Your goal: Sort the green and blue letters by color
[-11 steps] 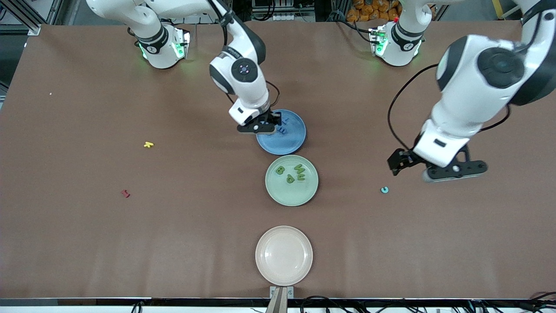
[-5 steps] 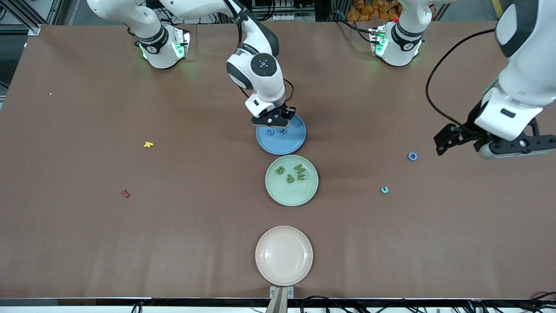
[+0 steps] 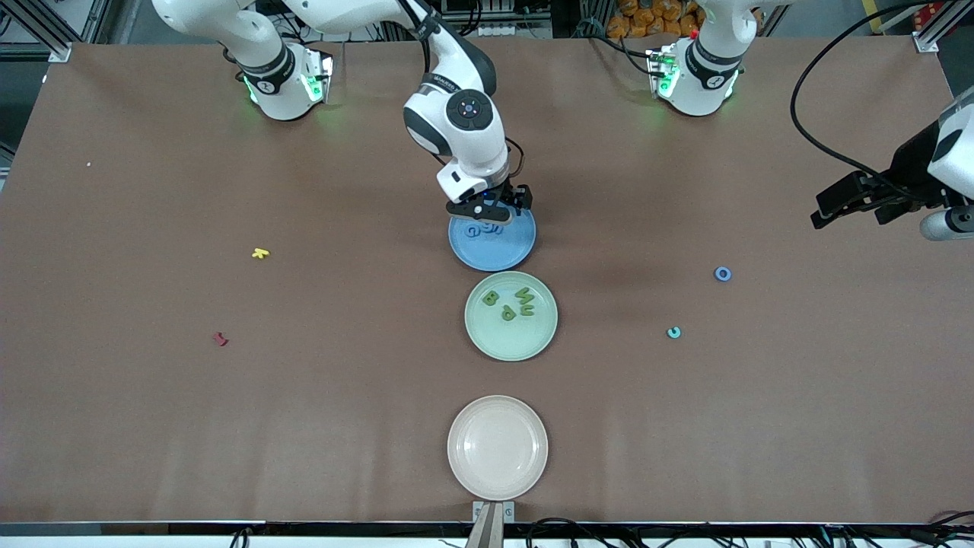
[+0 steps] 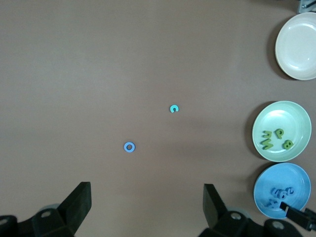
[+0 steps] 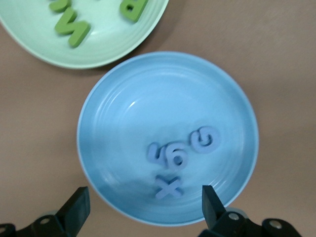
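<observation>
The right gripper (image 3: 491, 215) hangs over the blue plate (image 3: 506, 251), at the rim nearest the robots' bases, its jaws spread wide and empty. The plate is round and glossy with faint concentric rings, and holds a cluster of blue letters (image 5: 181, 157): flat, matte, soft-edged pieces, among them a G, an X and two rounded shapes touching each other. Just nearer the front camera sits the green plate (image 3: 511, 342), of the same ringed make, with green letters (image 3: 510, 304) in it: a B, a P and two zigzag pieces. Nearer still lies a cream plate (image 3: 497, 447), smooth and shiny.

The left gripper (image 3: 905, 204) hovers high over the left arm's end of the brown, cloth-like surface (image 3: 350, 396), jaws wide apart, holding nothing. Below it a blue ring (image 3: 723, 274) lies flat, and a teal C (image 3: 673, 332) lies nearer the camera. Toward the right arm's end lie a yellow letter (image 3: 260, 253) and a dark red one (image 3: 220, 339), well apart.
</observation>
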Controlling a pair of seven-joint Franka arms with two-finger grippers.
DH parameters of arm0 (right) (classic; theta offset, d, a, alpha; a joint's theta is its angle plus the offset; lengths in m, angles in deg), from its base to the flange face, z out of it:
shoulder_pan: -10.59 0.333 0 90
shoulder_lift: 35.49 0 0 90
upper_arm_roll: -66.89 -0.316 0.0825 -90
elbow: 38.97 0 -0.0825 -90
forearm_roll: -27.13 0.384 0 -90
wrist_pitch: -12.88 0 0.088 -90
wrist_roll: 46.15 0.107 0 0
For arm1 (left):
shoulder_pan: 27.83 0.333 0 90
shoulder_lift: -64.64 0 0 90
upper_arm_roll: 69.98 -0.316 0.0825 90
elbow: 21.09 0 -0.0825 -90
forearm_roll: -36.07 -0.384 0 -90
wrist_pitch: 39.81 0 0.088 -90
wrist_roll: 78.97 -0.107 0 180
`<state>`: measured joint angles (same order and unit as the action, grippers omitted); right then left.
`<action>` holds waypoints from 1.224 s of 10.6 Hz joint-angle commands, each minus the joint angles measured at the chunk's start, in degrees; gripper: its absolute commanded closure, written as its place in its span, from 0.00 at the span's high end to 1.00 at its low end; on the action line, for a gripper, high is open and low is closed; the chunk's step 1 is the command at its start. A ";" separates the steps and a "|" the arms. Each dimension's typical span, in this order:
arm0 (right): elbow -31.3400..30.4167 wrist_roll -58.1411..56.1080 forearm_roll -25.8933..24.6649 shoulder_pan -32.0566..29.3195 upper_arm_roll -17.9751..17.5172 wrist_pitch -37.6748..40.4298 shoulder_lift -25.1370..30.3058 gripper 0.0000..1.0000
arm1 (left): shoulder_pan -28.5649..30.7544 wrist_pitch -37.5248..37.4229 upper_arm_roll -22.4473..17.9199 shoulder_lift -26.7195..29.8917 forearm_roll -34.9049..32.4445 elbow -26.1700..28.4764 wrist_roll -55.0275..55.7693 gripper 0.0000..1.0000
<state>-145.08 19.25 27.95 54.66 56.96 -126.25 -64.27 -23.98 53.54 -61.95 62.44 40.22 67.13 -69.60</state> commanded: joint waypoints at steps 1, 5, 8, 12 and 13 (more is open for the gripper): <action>0.47 -4.04 -0.21 -6.17 -0.36 5.00 3.02 1.00 | 2.64 -1.50 4.17 -0.43 -2.90 -0.95 -1.81 1.00; 0.12 -10.43 -0.38 -20.65 -1.94 10.87 6.45 1.00 | 3.71 -1.59 4.45 0.18 -2.66 -0.78 -1.98 1.00; 0.20 -22.21 -0.38 -32.96 -3.35 13.79 8.38 1.00 | 2.83 -1.94 4.19 0.36 -3.27 -0.42 -1.72 1.00; 0.55 -33.72 -0.73 -41.61 1.54 13.80 9.44 1.00 | 1.33 -1.42 3.84 0.62 -3.27 0.19 -1.98 1.00; 0.64 -37.41 -0.73 -41.87 4.18 13.79 10.14 1.00 | 1.33 -1.41 3.75 1.06 -3.36 0.45 -1.98 1.00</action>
<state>-143.84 -11.62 27.63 13.97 56.90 -113.02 -56.38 -22.33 52.42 -57.86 62.26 38.36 66.97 -70.63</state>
